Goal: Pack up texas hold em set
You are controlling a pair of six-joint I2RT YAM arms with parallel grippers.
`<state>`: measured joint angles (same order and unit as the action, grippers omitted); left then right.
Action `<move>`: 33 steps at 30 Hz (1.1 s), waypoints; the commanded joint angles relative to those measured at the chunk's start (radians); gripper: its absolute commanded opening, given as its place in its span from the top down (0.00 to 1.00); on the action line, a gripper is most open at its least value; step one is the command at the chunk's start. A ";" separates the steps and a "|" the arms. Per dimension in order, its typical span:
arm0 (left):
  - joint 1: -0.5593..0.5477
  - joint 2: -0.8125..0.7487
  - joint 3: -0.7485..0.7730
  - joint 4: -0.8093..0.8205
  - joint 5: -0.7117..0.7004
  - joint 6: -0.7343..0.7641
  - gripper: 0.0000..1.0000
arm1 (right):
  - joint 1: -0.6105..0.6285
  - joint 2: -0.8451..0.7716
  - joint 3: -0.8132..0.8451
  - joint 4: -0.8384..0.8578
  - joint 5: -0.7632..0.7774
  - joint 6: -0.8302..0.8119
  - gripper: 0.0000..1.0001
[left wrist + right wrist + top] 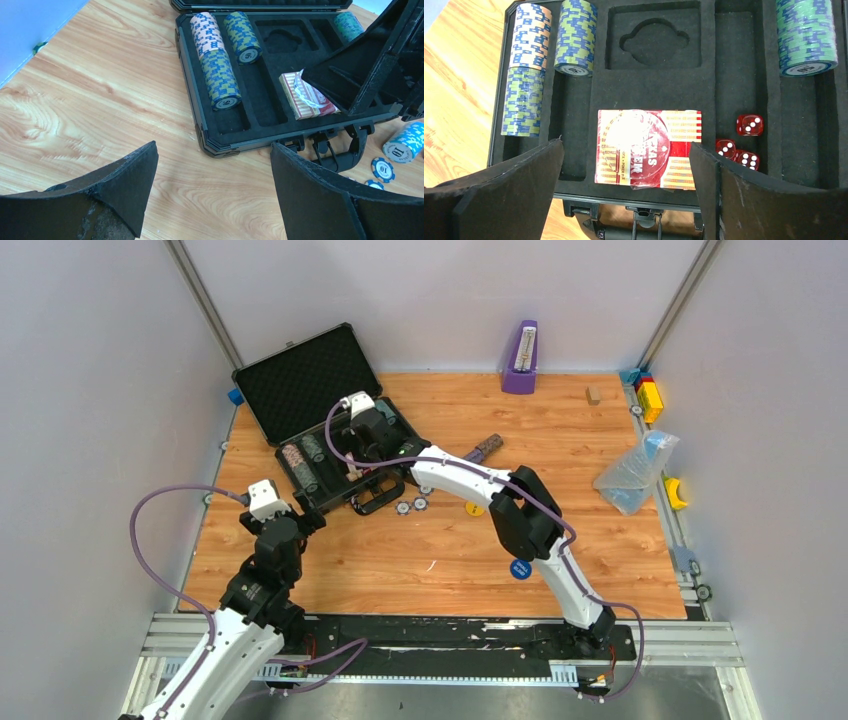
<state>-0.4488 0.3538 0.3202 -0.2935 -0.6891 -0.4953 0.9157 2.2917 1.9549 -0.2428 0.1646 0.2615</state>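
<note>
Right end effector [626,150], spread and empty, hovers over the card deck [648,148] in the briefcase [654,90]; a loose chip roll [488,447] lies right of it, axis diagonal, nearer this arm.

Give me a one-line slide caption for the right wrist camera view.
Open right gripper hovers over the foam-lined case, where a card deck, three red dice and chip rolls sit.

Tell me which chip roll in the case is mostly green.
The green roll, alone in the end slot beside the dice. The other three rolls are blue-striped and sit together in two slots at the opposite end of the case.
</note>
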 commanded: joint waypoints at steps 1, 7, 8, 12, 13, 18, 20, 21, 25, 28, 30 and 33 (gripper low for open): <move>0.005 0.006 -0.001 0.052 -0.006 -0.015 0.10 | 0.001 -0.046 0.005 -0.007 0.014 -0.010 0.01; 0.006 0.016 0.000 0.060 0.001 -0.014 0.10 | -0.078 -0.163 -0.136 -0.007 -0.031 0.084 0.06; 0.006 0.021 0.000 0.063 0.004 -0.014 0.10 | -0.097 -0.171 -0.151 -0.007 -0.059 0.109 0.07; 0.005 0.052 0.001 0.082 0.047 -0.002 0.10 | -0.164 -0.181 -0.185 -0.022 -0.147 0.161 0.17; 0.005 0.060 0.005 0.092 0.058 0.008 0.10 | -0.175 -0.189 -0.194 -0.031 -0.148 0.162 0.19; 0.005 0.145 0.026 0.113 0.112 0.026 0.08 | -0.199 -0.337 -0.367 -0.047 -0.117 0.109 0.25; 0.005 0.176 0.036 0.119 0.126 0.031 0.08 | -0.199 -0.439 -0.479 -0.048 -0.062 0.101 0.26; 0.005 0.185 0.041 0.122 0.130 0.033 0.08 | -0.199 -0.501 -0.547 -0.056 -0.031 0.113 0.25; 0.005 0.229 0.053 0.129 0.148 0.038 0.07 | -0.199 -0.780 -0.833 -0.132 0.089 0.243 0.16; 0.005 0.229 0.052 0.127 0.152 0.038 0.07 | -0.199 -0.957 -0.963 -0.274 0.178 0.399 0.03; 0.005 0.221 0.049 0.125 0.154 0.038 0.07 | -0.199 -1.050 -1.019 -0.407 0.216 0.503 0.00; 0.005 0.202 0.043 0.123 0.153 0.039 0.07 | -0.199 -1.145 -1.053 -0.627 0.252 0.685 0.00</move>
<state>-0.4488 0.5797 0.3302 -0.2108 -0.5381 -0.4671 0.7189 1.2350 0.9531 -0.5575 0.3077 0.6582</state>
